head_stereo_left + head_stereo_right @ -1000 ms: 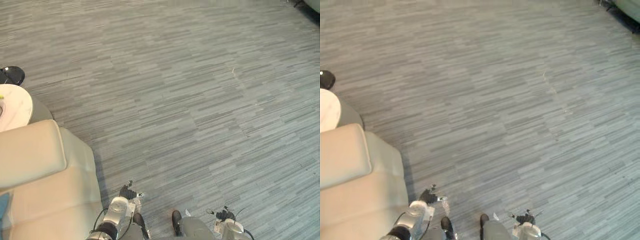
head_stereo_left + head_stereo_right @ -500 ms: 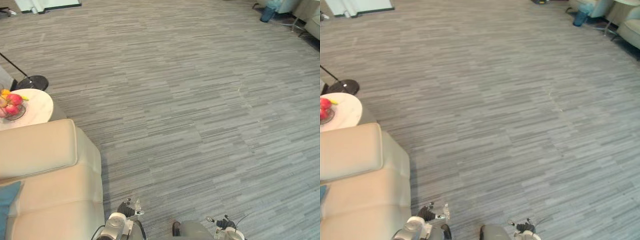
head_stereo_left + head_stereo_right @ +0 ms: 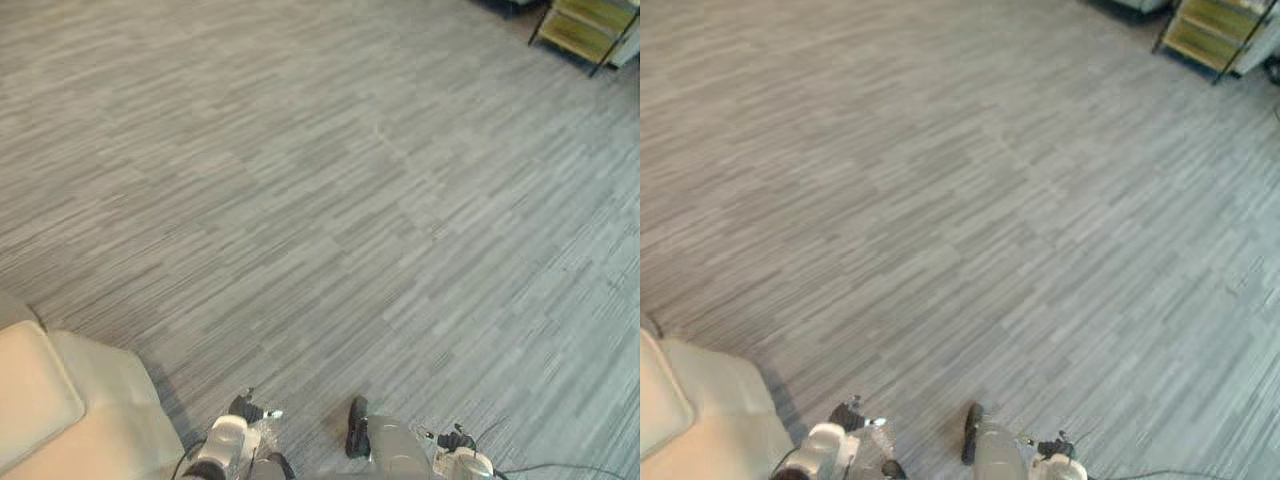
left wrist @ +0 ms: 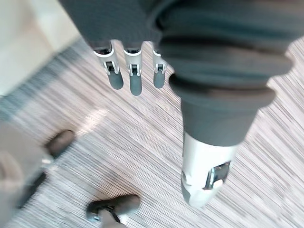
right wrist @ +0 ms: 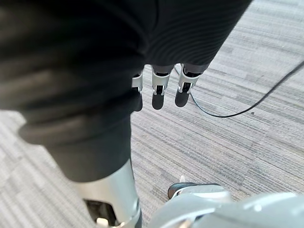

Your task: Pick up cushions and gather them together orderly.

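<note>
My left hand (image 3: 244, 409) hangs low beside the corner of a beige sofa (image 3: 70, 425). In its wrist view the left hand (image 4: 124, 28) has straight fingers (image 4: 135, 78) pointing at the carpet, with nothing between them and the thumb. My right hand (image 3: 455, 441) hangs at the bottom right over the grey striped carpet (image 3: 330, 200). Its wrist view shows the right hand (image 5: 185, 28) with relaxed, straight fingers (image 5: 160, 92), holding nothing.
The sofa's arm and seat edge (image 3: 675, 420) fill the lower left corner, close to my left side. A low stand with yellow-green shelves (image 3: 590, 25) sits at the far top right. Grey carpet stretches ahead.
The camera has swung to the right: the sofa slid to the lower left corner, the round side table with fruit left the picture, and the stand came in at top right. Both hands stay hanging.
</note>
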Motion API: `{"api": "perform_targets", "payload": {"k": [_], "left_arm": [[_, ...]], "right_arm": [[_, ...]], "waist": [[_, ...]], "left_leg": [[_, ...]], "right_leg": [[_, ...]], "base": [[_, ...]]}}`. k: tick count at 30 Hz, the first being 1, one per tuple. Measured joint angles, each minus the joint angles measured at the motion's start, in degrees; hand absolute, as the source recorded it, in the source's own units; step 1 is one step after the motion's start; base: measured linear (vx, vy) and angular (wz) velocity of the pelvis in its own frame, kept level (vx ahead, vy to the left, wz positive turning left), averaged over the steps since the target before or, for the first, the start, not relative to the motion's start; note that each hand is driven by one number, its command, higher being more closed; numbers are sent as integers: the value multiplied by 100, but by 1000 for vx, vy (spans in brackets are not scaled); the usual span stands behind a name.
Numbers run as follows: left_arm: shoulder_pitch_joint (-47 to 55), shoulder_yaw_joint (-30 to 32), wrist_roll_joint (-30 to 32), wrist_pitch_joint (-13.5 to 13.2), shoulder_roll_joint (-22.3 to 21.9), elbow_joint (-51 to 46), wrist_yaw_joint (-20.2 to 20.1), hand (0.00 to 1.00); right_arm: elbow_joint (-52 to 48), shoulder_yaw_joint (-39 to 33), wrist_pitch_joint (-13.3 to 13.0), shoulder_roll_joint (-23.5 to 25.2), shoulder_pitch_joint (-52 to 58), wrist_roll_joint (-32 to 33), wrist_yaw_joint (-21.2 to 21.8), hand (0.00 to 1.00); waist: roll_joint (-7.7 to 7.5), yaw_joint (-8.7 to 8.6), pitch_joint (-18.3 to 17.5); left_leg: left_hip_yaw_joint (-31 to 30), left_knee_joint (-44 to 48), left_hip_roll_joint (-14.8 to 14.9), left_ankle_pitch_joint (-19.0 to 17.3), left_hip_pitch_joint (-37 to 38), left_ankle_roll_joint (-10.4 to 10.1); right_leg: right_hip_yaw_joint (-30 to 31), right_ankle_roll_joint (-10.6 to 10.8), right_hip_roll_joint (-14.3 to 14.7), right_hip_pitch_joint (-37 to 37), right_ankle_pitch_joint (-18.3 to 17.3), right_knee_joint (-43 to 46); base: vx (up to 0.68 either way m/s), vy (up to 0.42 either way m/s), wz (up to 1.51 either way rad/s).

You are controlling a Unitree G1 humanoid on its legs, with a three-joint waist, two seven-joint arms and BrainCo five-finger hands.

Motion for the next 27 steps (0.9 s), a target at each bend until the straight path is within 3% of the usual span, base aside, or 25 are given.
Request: {"api": "perform_targets", "payload": {"k": [2, 3, 5, 6, 7, 9, 11, 14, 15, 17, 18, 20, 21, 22, 23, 25, 26, 27], "left_arm": [[-3, -1, 0, -2, -45, 0, -5, 0], [2, 0, 0, 0, -90, -3, -6, 0], [76, 37, -2, 6, -155, -73, -7, 0], [230, 161, -3, 0, -251, -161, -8, 0], [302, 232, -11, -7, -315, -242, -5, 0], [343, 236, -88, -19, -359, -305, -1, 0], [337, 351, -121, -26, -400, -340, 0, 0], [352, 431, -133, -48, -454, -331, 28, 0], [386, 442, -135, -76, -471, -334, 42, 0], [382, 478, -133, -123, -457, -329, 54, 0], [368, 573, -125, -119, -436, -328, 57, 0], [335, 553, -123, -113, -435, -312, 69, 0], [327, 548, -123, -89, -415, -304, 75, 0], [294, 519, -124, -37, -371, -298, 100, 0], [298, 381, -125, 1, -357, -255, 134, 0], [300, 259, -126, 5, -371, -245, 157, 0], [222, 213, -144, 0, -404, -243, 158, 0], [175, 218, -216, 0, -430, -243, 165, 0]], "right_arm": [[-4, -16, -6, -1, 47, 3, 2, 0], [-2, -46, -8, -8, 108, 73, 2, 0], [-28, -64, -7, 14, 211, 208, -7, 0], [-55, -66, -7, 42, 278, 229, -9, 0], [-108, -80, -11, 42, 285, 264, -14, 0], [-116, -192, -23, 51, 241, 325, -9, 0], [-214, -238, -23, 72, 210, 387, -10, 0], [-228, -251, -26, 94, 224, 387, -28, 0], [-223, -263, -25, 82, 250, 384, -55, 0], [-231, -295, -25, 119, 329, 378, -71, 0], [-228, -362, -14, 189, 410, 368, -92, 0], [-208, -476, 0, 274, 599, 360, -99, 0], [-224, -468, 0, 320, 602, 356, -90, 0], [-233, -486, 0, 373, 552, 352, -71, 0], [-229, -475, 4, 359, 554, 318, -54, 0], [-226, -465, 9, 330, 566, 213, -41, 0], [-228, -454, 9, 223, 419, 163, -36, 0], [-237, -449, -3, 147, 349, 158, -42, 0]], "waist": [[-10, -18, 2], [22, -24, 25], [48, -15, 93], [23, 16, 115], [43, 51, 116], [68, 159, 119], [106, 208, 149], [135, 269, 140], [168, 287, 120], [83, 340, 73], [-51, 343, 23], [-292, 337, -40], [-323, 335, -22], [-359, 298, 14], [-346, 254, 26], [-309, 185, 42], [-146, 189, 125], [-49, 172, 182]], "left_leg": [[-94, 687, 133, -1, -150, 1], [-238, 1618, 410, 30, -385, 42], [-494, 2853, 725, 338, -678, 501], [-865, 3698, 758, 226, -978, 474], [-1069, 3947, 647, 13, -1210, 339], [-1155, 3541, 347, -258, -1622, 318], [-1232, 2569, 63, -271, -1910, 329], [-1528, 733, -290, 54, -1907, 282], [-1656, 335, -313, 391, -1902, 258], [-1734, 485, -510, 717, -1949, 536], [-1679, 691, -664, 525, -1912, 672], [-1524, 762, -961, 94, -1698, 730], [-1465, 774, -1001, 24, -1593, 752], [-1387, 780, -1040, -136, -1324, 800], [-1389, 742, -1054, -255, -1060, 810], [-1384, 509, -1047, -287, -650, 817], [-1359, 94, -935, -284, -189, 813], [-1275, -97, -819, -283, 37, 811]], "right_leg": [[79, -38, -22, 52, -243, 156], [84, -102, 21, 252, -384, 163], [140, -198, 123, 680, -530, 102], [241, -251, 186, 966, -645, 38], [395, -275, 225, 1111, -694, 4], [646, -286, 261, 1241, -704, -104], [906, -258, 302, 1340, -707, -223], [1299, -122, 325, 1528, -870, -397], [1461, 37, 361, 1599, -974, -481], [1727, 174, 262, 1627, -1174, -472], [1793, 315, 33, 1706, -1361, -388], [1915, 613, -242, 1385, -1353, 721], [1995, 835, -297, 1060, -1188, 1482], [2116, 1076, -355, 511, -745, 2771], [2041, 1098, -381, 246, -736, 3440], [1712, 930, -473, -46, -820, 3677], [1280, 631, -438, -298, -990, 3407], [1045, 531, -356, -477, -1051, 3081]], "base": [[175, -148, -20], [181, -163, -14], [204, -141, -22], [173, -67, -45], [200, -42, -58], [181, 16, -72], [179, 63, -77], [245, 131, -80], [342, 206, -77], [480, 277, -67], [513, 254, -35], [527, 186, -24], [494, 156, -23], [479, 149, -11], [583, 142, -4], [509, 57, -6], [509, -11, -22], [598, -57, -42]]}}
